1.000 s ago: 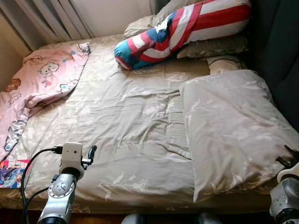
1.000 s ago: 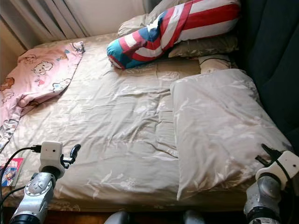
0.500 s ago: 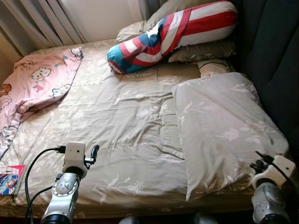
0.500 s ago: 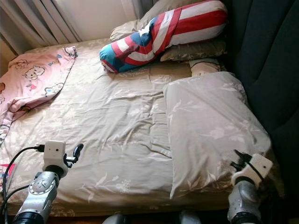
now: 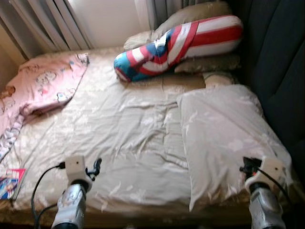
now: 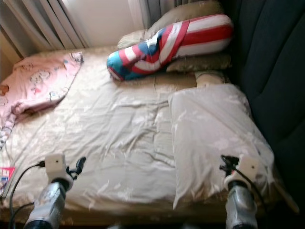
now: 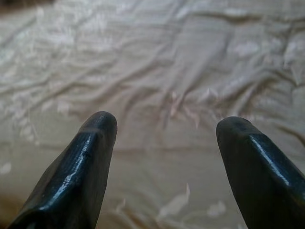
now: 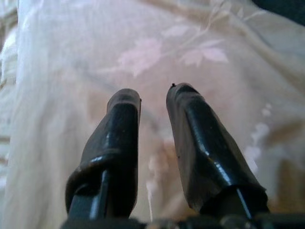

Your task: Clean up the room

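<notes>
A bed under a beige floral duvet [image 5: 133,129] lies before me. On its right side rests a large beige pillow [image 5: 224,129]. Across the head of the bed lies a red, white and blue striped bolster [image 5: 181,43] on more beige pillows [image 5: 209,64]. A pink cartoon blanket [image 5: 43,81] is crumpled at the far left. My left gripper [image 7: 162,126] hovers open over the duvet near the bed's front edge. My right gripper [image 8: 152,93] hangs over the big pillow's near corner, its fingers [image 8: 121,124] close together with nothing between them.
A dark padded wall [image 5: 281,67] runs along the bed's right side. Curtains [image 5: 43,24] hang behind the bed at the left. A colourful magazine [image 5: 9,183] lies at the front left corner of the bed.
The camera has shifted and the picture is blurred. My right gripper has come inward from the bed's right edge to above the pillow's near corner. The left gripper stays near the front edge.
</notes>
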